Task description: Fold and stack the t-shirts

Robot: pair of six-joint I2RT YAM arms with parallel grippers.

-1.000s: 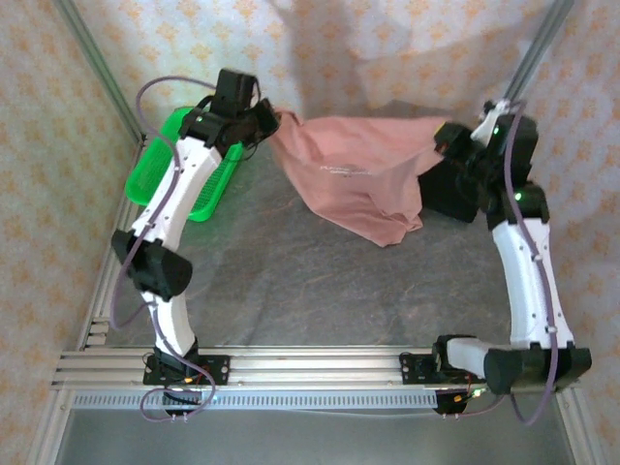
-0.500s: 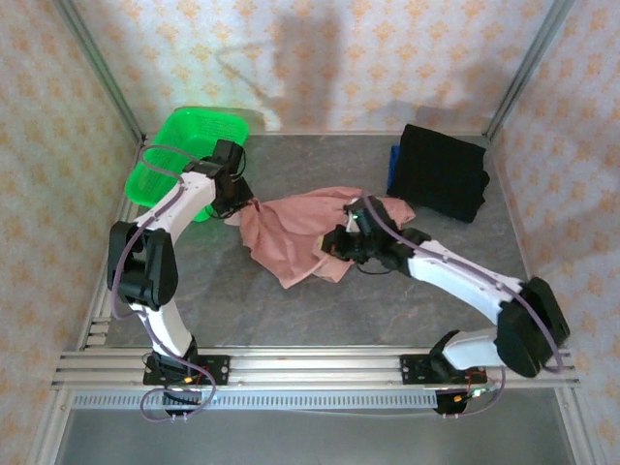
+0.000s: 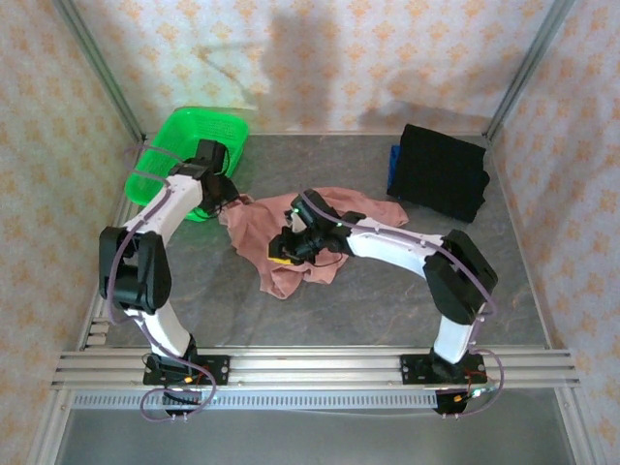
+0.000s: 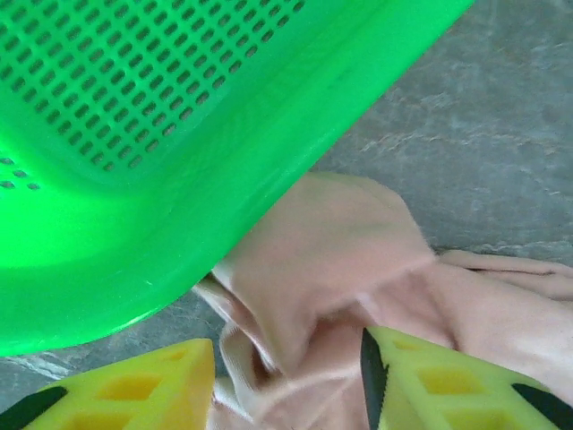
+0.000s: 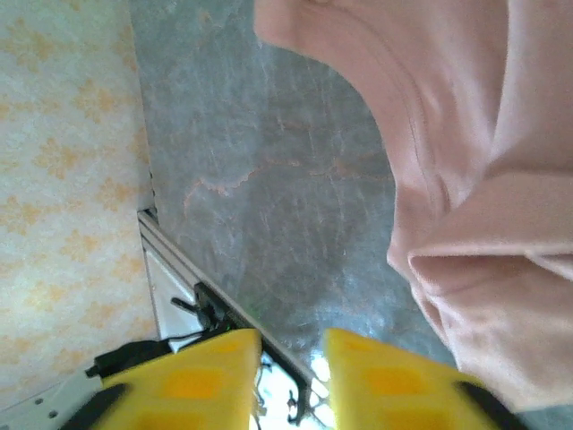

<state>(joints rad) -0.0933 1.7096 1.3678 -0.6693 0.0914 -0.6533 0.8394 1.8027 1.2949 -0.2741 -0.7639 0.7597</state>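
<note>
A pink shirt [image 3: 254, 232] is seen crumpled on the table [image 3: 368, 300]. The left gripper [image 3: 229, 200] is placed at its left edge, by a green basket [image 3: 189, 140]; the right gripper [image 3: 283, 252] is over it. A black shirt [image 3: 441, 174] is folded far right.

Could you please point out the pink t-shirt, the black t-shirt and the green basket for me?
Dusty-pink cloth t-shirt [image 3: 254, 232], top view, crumpled left part.
Black folded cloth t-shirt [image 3: 441, 174], top view, its middle.
Bright green plastic mesh basket [image 3: 208, 118], top view, far wall.
</note>
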